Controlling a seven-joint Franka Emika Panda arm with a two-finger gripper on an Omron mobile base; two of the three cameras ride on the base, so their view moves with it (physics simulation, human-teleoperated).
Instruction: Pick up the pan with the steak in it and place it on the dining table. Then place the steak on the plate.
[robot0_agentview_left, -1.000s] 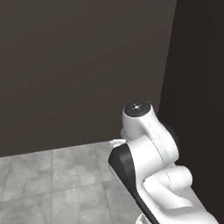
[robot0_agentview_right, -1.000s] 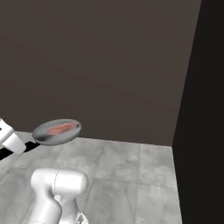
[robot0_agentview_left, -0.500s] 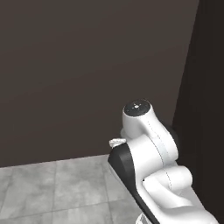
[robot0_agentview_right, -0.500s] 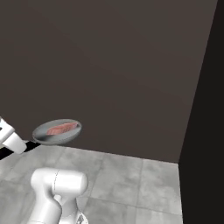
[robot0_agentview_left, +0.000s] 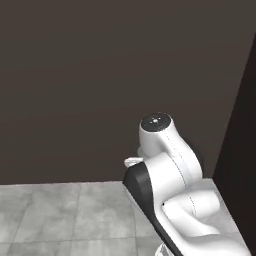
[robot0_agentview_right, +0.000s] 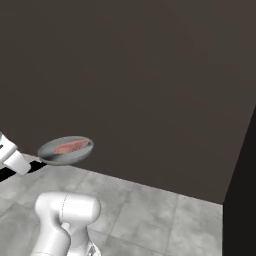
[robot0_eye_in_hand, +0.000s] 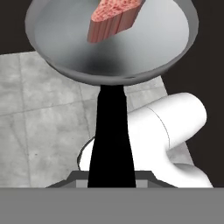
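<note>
The pan (robot0_agentview_right: 65, 152), round grey metal, hangs level in the air at the left of the right base view, above the floor. The steak (robot0_agentview_right: 71, 147), a pinkish-red slab, lies inside it. In the hand view the pan (robot0_eye_in_hand: 144, 48) is at the top with the steak (robot0_eye_in_hand: 114, 17) on its far side. Its long black handle (robot0_eye_in_hand: 110, 135) runs straight down into my gripper (robot0_eye_in_hand: 110, 181), which is shut on the handle's end. The dining table and the plate are out of view.
A dark brown wall (robot0_agentview_left: 100, 75) stands close ahead, with a darker panel (robot0_agentview_right: 242, 190) jutting at the right. Grey tiled floor (robot0_agentview_right: 165, 220) lies below. My arm's white elbow (robot0_agentview_left: 165, 145) rises at the lower right of the left base view.
The whole picture has shifted, so the base has moved: the dark panel's edge slid right and less floor shows. The pan with the steak keeps its place relative to the arm.
</note>
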